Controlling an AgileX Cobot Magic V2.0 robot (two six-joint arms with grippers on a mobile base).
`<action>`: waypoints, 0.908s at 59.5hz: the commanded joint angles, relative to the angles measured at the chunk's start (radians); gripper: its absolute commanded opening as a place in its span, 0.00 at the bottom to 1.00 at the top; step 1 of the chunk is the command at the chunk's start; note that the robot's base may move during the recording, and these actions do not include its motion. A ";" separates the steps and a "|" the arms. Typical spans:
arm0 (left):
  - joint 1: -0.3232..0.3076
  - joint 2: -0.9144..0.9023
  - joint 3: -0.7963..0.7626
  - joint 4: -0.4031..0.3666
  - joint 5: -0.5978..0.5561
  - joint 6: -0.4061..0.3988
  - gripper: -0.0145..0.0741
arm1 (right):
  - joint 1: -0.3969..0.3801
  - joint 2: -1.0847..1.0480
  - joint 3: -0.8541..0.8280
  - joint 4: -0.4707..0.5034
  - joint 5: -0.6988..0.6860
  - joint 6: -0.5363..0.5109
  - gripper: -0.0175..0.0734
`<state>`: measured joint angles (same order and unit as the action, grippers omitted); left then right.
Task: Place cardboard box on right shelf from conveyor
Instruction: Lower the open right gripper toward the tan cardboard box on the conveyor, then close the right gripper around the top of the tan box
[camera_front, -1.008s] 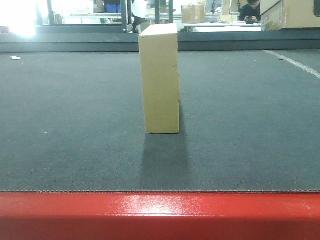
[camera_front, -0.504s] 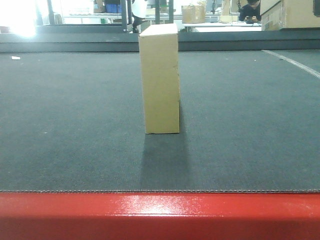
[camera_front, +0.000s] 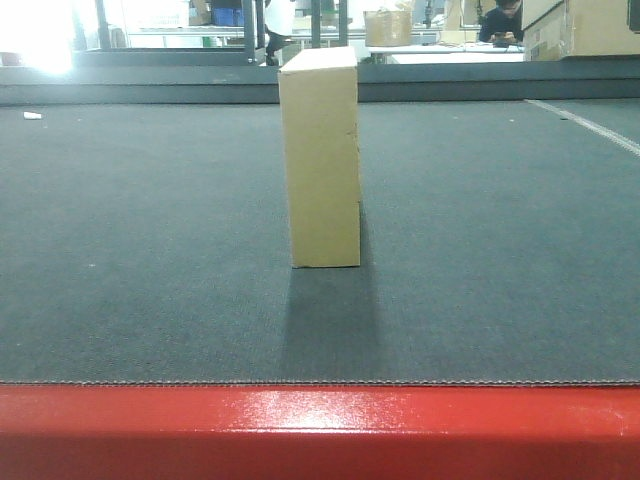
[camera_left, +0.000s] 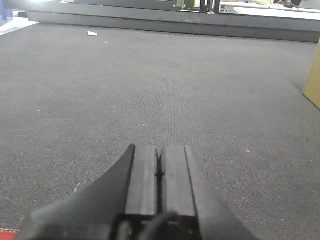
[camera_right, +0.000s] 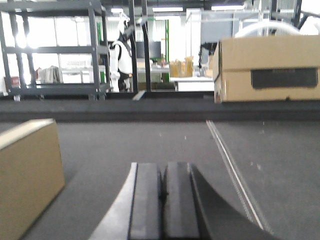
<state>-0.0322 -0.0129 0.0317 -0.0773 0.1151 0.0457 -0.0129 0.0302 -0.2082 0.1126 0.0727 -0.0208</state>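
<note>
The tan-yellow cardboard box (camera_front: 320, 158) stands upright on end in the middle of the conveyor (camera_front: 150, 250), a dark grey-green belt with a red front edge (camera_front: 320, 430). In the left wrist view a sliver of the box (camera_left: 314, 80) shows at the right edge, and my left gripper (camera_left: 159, 150) is shut and empty over the belt. In the right wrist view the box (camera_right: 27, 175) stands to the left, apart from my right gripper (camera_right: 163, 167), which is shut with nothing in it. The right shelf is out of view. Neither gripper appears in the front view.
A larger brown carton (camera_right: 267, 70) sits at the far right beyond the belt. A white line (camera_right: 232, 170) runs along the belt right of my right gripper. A grey rack (camera_right: 55, 50) and a person (camera_right: 121, 57) are in the background. A small white scrap (camera_left: 92, 34) lies far left.
</note>
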 joint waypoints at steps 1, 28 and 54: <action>-0.001 -0.014 0.008 -0.006 -0.087 0.000 0.03 | -0.002 0.106 -0.119 0.005 -0.032 0.003 0.30; -0.001 -0.014 0.008 -0.006 -0.087 0.000 0.03 | 0.005 0.654 -0.492 0.004 0.126 0.002 0.88; -0.001 -0.014 0.008 -0.006 -0.087 0.000 0.03 | 0.328 1.135 -1.064 -0.018 0.526 0.106 0.88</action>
<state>-0.0322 -0.0129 0.0317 -0.0773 0.1151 0.0457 0.2640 1.1092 -1.1673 0.1090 0.6142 0.0311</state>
